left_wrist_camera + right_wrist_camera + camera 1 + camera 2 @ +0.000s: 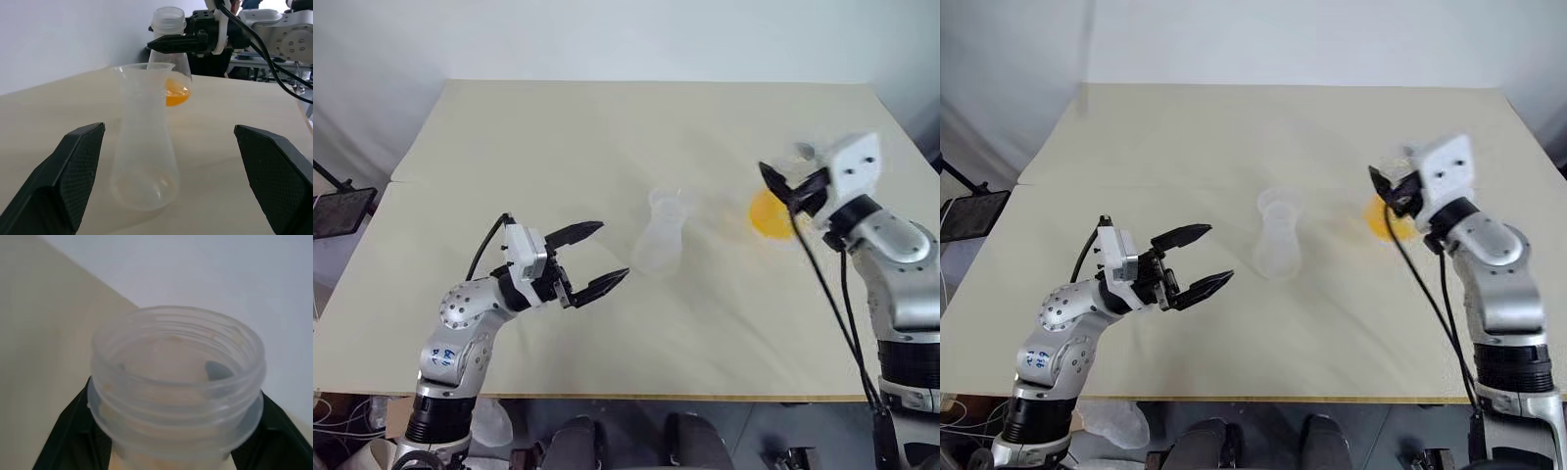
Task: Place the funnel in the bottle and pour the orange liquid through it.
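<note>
Nearest, the left gripper (597, 257) hangs open over the beige table (558, 127), facing a clear, empty flask (660, 235) at mid-table. Right of that, the right gripper (168, 45) clamps the neck of the bottle (172, 73) holding orange liquid (176, 96).

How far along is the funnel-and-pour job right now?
Done: the right end effector is shut on the neck of the small clear round-based bottle, with the orange liquid in its base. In hand: the open left end effector faces the tall clear tapered vessel. Left: that vessel's mouth carries the funnel and it looks empty, so pouring is undone.
</note>
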You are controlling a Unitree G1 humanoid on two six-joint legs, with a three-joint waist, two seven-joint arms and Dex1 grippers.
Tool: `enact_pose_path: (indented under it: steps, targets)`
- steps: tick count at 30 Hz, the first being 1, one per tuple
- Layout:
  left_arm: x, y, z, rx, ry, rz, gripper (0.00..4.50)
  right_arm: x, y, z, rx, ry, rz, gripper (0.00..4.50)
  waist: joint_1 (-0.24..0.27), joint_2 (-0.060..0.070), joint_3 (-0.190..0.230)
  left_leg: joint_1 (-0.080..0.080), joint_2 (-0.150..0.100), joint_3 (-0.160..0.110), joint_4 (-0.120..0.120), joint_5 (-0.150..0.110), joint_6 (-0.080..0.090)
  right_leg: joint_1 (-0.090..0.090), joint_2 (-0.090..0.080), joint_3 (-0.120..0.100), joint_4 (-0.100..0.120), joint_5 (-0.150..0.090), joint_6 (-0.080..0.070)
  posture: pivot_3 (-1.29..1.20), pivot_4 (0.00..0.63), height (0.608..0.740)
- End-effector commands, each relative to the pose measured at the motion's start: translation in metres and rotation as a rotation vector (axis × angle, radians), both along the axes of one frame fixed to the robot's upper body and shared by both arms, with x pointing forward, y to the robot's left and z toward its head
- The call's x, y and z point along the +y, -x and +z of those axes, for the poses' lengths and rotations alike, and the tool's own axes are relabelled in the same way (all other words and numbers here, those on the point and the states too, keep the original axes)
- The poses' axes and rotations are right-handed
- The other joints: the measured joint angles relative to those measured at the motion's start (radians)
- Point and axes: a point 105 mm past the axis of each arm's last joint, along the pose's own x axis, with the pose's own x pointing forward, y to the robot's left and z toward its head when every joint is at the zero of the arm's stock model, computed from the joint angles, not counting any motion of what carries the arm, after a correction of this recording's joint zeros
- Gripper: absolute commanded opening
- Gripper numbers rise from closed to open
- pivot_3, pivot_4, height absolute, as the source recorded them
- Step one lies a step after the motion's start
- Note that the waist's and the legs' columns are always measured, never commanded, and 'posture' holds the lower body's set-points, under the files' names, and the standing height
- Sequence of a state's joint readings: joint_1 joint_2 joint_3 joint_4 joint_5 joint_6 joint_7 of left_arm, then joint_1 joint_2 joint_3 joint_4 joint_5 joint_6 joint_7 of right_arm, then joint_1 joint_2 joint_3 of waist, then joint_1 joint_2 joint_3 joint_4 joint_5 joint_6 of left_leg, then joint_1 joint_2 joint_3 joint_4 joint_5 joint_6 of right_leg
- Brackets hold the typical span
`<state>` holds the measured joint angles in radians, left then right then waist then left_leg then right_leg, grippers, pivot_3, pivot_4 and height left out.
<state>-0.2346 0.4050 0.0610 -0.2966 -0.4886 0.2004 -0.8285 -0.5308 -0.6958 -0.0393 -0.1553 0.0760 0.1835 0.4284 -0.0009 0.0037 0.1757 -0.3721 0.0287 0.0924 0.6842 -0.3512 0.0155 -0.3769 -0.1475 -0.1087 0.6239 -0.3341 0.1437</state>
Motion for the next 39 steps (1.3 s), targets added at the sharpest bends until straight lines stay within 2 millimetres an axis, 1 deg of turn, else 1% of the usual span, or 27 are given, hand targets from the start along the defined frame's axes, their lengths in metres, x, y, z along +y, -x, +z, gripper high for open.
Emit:
enact_pose_path:
  steps: [1, 4, 10, 12, 13, 14, 16, 19, 23, 32, 39]
  targets:
    - [0.003, 0.000, 0.008, -0.045, 0.010, 0.011, 4.50, 0.017, 0.010, 0.029, -0.190, 0.087, 0.015, 2.48, 0.000, 0.000, 0.000, 0.000, 0.000, 0.000, 0.000, 0.000, 0.000, 0.000, 0.000, 0.000, 0.000, 0.000, 0.000, 0.00, 0.150, 0.740]
    - [0.002, -0.002, 0.008, -0.047, 0.012, 0.013, 4.50, 0.027, 0.007, 0.024, -0.252, 0.214, -0.009, 2.48, -0.002, 0.000, 0.000, 0.000, 0.000, 0.000, 0.000, 0.000, 0.000, 0.000, 0.000, -0.001, 0.000, 0.000, 0.000, 0.00, 0.150, 0.740]
    - [-0.001, -0.002, 0.008, -0.046, 0.014, 0.010, 4.50, 0.046, 0.003, 0.024, -0.345, 0.269, -0.028, 2.48, -0.003, 0.000, 0.000, 0.000, 0.000, 0.000, 0.000, 0.000, 0.000, 0.000, 0.000, -0.001, 0.000, 0.000, 0.000, 0.00, 0.150, 0.740]
    - [-0.001, -0.002, 0.007, -0.044, 0.013, 0.010, 4.50, 0.053, 0.003, 0.024, -0.392, 0.325, -0.032, 2.48, -0.004, 0.000, 0.000, 0.000, 0.000, 0.000, 0.000, 0.000, 0.000, 0.000, 0.000, -0.001, 0.000, 0.000, 0.000, 0.00, 0.150, 0.740]
    - [-0.001, -0.002, 0.007, -0.043, 0.013, 0.011, 4.50, 0.058, 0.005, 0.025, -0.454, 0.401, -0.046, 2.48, -0.005, 0.000, 0.000, 0.000, 0.000, 0.000, 0.000, 0.000, 0.000, 0.000, 0.000, -0.001, 0.000, 0.000, 0.000, 0.00, 0.150, 0.740]
    - [-0.001, -0.002, 0.006, -0.043, 0.013, 0.013, 4.50, 0.062, 0.005, 0.025, -0.481, 0.437, -0.053, 2.48, -0.006, 0.000, 0.000, 0.000, 0.000, 0.000, 0.000, 0.000, 0.000, 0.000, 0.000, -0.001, 0.000, 0.000, 0.000, 0.00, 0.150, 0.740]
    - [-0.001, -0.002, 0.006, -0.042, 0.013, 0.014, 4.50, 0.064, 0.004, 0.024, -0.501, 0.462, -0.062, 2.48, -0.005, 0.000, 0.000, 0.000, 0.001, 0.000, 0.000, 0.000, 0.000, 0.000, 0.000, -0.001, 0.000, 0.000, 0.000, 0.00, 0.150, 0.740]
    - [-0.002, -0.003, 0.006, -0.042, 0.013, 0.015, 4.50, 0.067, 0.001, 0.028, -0.526, 0.455, -0.080, 2.48, -0.004, 0.000, 0.000, 0.000, 0.001, 0.000, 0.000, 0.000, 0.000, 0.000, 0.000, -0.001, 0.000, 0.000, 0.000, 0.00, 0.150, 0.740]
    - [-0.003, -0.003, 0.006, -0.042, 0.015, 0.016, 4.50, 0.074, 0.004, 0.028, -0.554, 0.477, -0.060, 2.48, -0.005, 0.000, 0.000, 0.000, 0.001, 0.000, 0.000, 0.000, 0.000, 0.000, 0.000, -0.001, 0.000, 0.000, 0.000, 0.00, 0.150, 0.740]
    - [-0.003, -0.003, 0.006, -0.048, 0.019, 0.021, 4.50, 0.079, 0.008, 0.027, -0.615, 0.535, -0.049, 2.48, -0.006, 0.000, 0.000, 0.000, 0.001, 0.000, 0.000, 0.000, 0.000, 0.000, 0.000, -0.001, 0.000, 0.000, 0.000, 0.00, 0.150, 0.740]
    - [-0.003, -0.003, 0.006, -0.048, 0.017, 0.029, 4.50, 0.083, 0.009, 0.022, -0.642, 0.575, -0.037, 2.48, -0.006, 0.000, 0.000, 0.000, 0.001, 0.000, 0.000, 0.000, 0.000, 0.000, 0.000, -0.001, 0.000, 0.000, 0.000, 0.00, 0.150, 0.740]
